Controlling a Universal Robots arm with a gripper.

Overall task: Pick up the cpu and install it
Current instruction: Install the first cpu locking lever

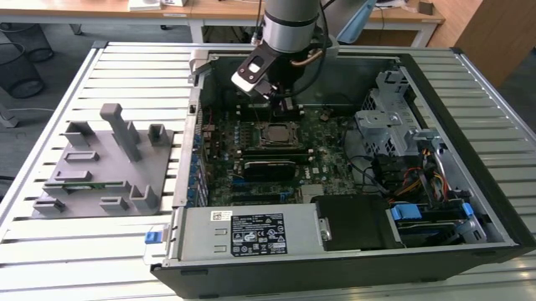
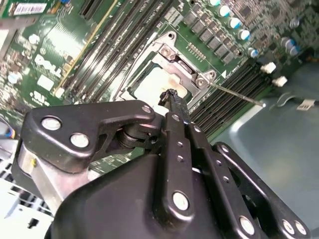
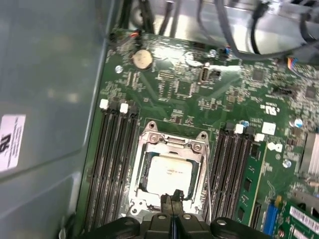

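Exterior view: gripper [image 1: 283, 103] hangs in the upper middle of the frame, inside the open case [image 1: 335, 273]; the cpu [image 1: 275, 133] lies in its socket [image 1: 255, 142] just below it in the picture. Second wrist view: fingers [image 2: 175, 129] clenched tip to tip, nothing between them, poised over the edge of the cpu [image 2: 152, 85]. First wrist view: cpu [image 3: 168, 173] sits flat in the socket [image 3: 172, 143], the clenched tips right by its rim. Danger, I'd say: a downward push landing off-centre could tilt the cpu and bend socket pins.
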